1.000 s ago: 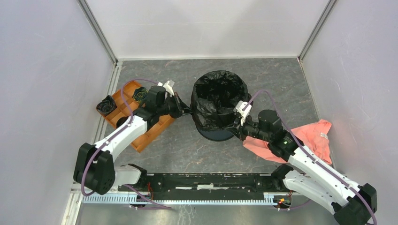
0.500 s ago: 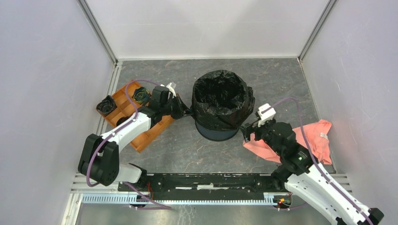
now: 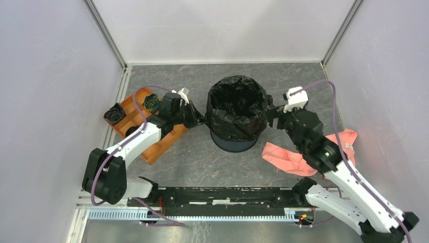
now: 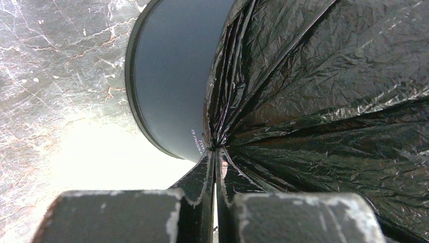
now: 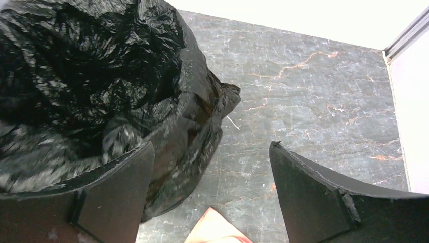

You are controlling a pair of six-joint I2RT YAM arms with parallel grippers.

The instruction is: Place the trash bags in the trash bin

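Trash bag (image 3: 238,107) sits mouth-up in the trash bin (image 3: 233,145) at the centre of the top view. Its crinkled black film is folded out over the rim and hangs down most of the navy wall, leaving only a band of wall bare at the bottom. That view alone takes in the wider table (image 3: 202,162). An orange tray (image 3: 159,144) lies left of the bin with two small dark wads at its upper end, and a pink cloth (image 3: 286,158) lies to the bin's lower right.

The left wrist view shows what the top view cannot resolve. The left fingers (image 4: 198,179) are closed tight on a gathered pinch of the film. Pleats fan out from the pinch toward the upper right, and the bin's smooth wall stands just behind in the upper centre. In the top view this pinch sits at the bag's left edge.

The right wrist view shows the right fingers (image 5: 313,195) spread wide, with part of the bag's film, table and a corner of pink cloth between them. The trash bag fills the upper left of that frame. Its draped skirt is just beside the finger at the frame's left; whether they touch cannot be told.
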